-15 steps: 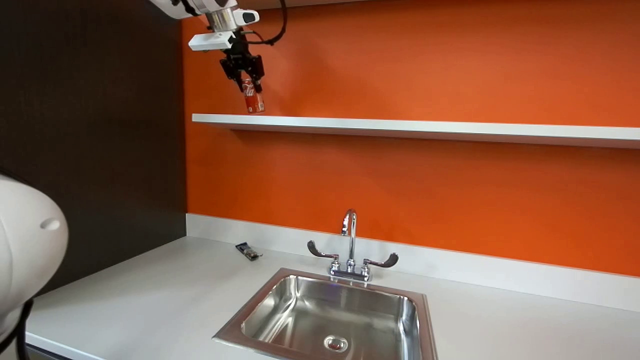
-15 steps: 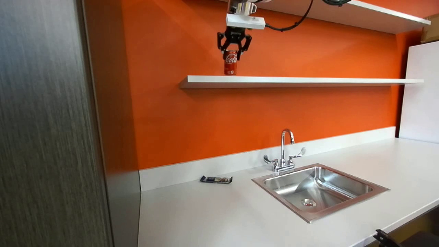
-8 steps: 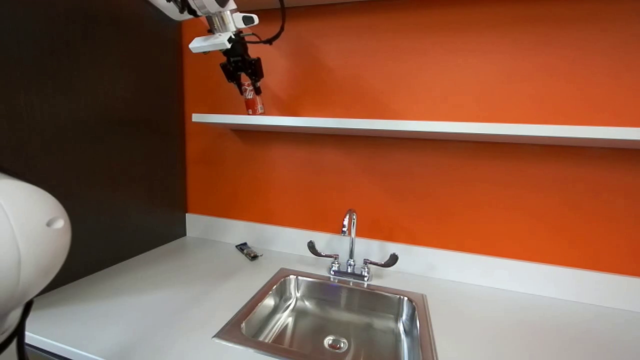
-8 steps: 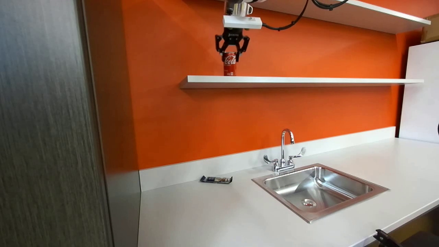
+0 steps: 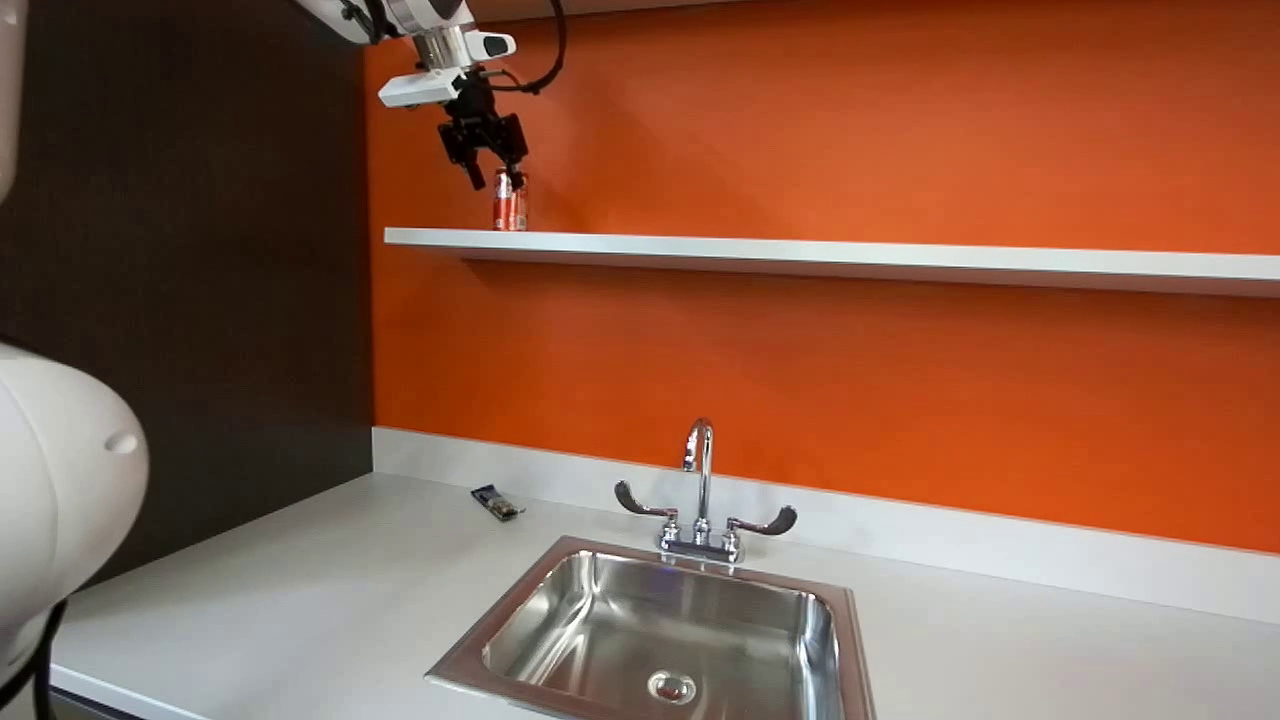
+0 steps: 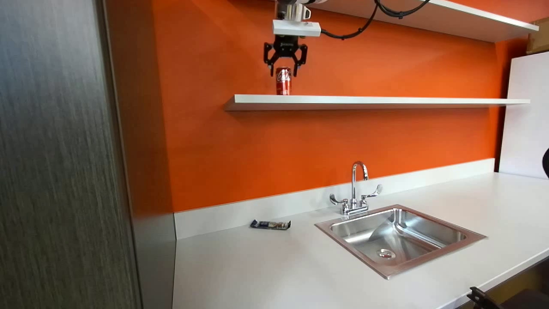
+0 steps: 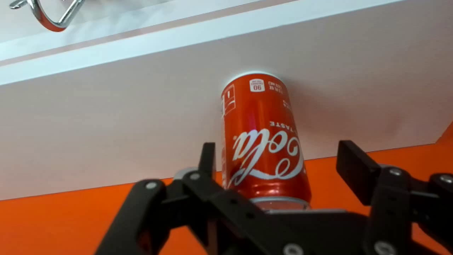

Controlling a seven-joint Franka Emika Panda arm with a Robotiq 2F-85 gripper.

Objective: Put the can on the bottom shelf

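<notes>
The red can (image 5: 502,205) stands upright on the white bottom shelf (image 5: 800,252), near its left end in both exterior views; here are the can (image 6: 283,83) and the shelf (image 6: 364,100). My gripper (image 6: 283,74) is open above and around the can's upper part. In the wrist view the open gripper (image 7: 277,144) has a finger on each side of the can (image 7: 262,141). A wide gap shows on the right side of the can and a narrow one on the left. The can's base rests on the shelf surface (image 7: 106,106); part of its top is hidden by the gripper.
An upper shelf (image 6: 429,21) runs above, close to the arm. A dark panel (image 5: 200,250) stands on the left. Below are a counter (image 6: 240,266), a sink (image 6: 433,262), a faucet (image 5: 704,480) and a small flat black packet (image 6: 270,225).
The can was held tilted between the fingers, then came down onto the shelf. The fingers have opened and the can now stands upright by itself. The gripper has shifted slightly.
</notes>
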